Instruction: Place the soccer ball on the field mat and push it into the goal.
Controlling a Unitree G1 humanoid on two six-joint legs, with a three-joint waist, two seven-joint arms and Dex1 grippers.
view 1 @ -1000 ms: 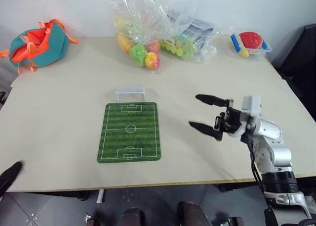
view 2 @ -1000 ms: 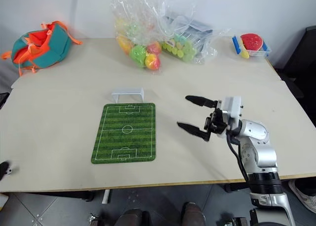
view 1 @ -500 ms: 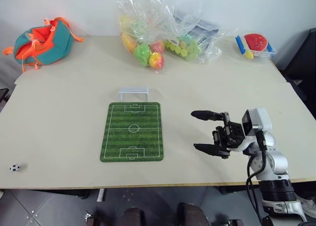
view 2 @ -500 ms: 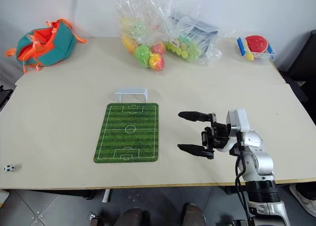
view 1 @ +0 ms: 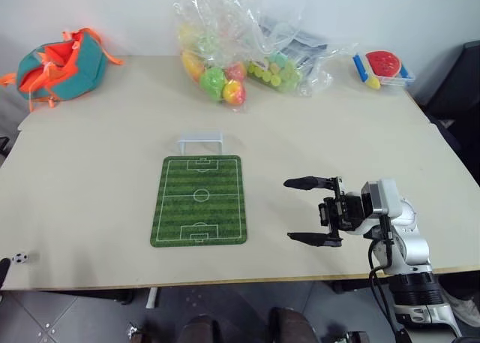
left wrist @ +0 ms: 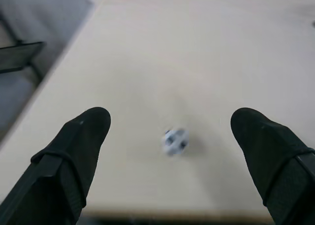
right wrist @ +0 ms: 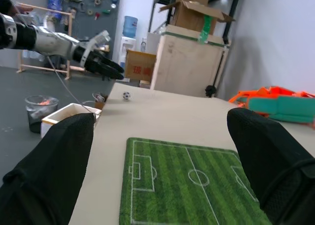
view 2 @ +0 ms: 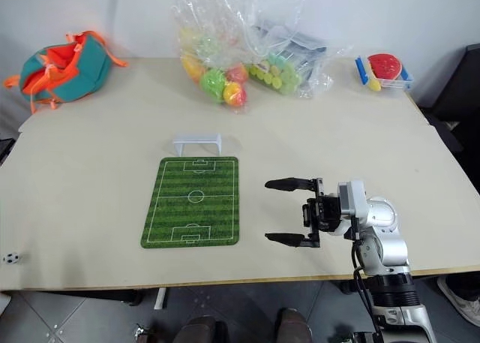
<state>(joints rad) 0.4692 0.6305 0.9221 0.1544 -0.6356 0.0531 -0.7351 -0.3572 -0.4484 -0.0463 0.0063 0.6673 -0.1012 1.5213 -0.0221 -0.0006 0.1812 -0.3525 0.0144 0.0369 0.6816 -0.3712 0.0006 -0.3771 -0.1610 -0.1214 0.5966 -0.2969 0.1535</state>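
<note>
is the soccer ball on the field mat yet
No, the soccer ball lies on the bare table near its front left corner, well apart from the field mat.

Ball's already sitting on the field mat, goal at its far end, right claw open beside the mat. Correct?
Not quite. The soccer ball is off the field mat, near the table's front left corner, as the left eye view shows. The goal and the open right claw are as you say.

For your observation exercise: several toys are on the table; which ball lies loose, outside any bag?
The soccer ball, tiny, white with black patches, alone at the table's near left corner; the coloured things in the bag are toy fruits.
</note>
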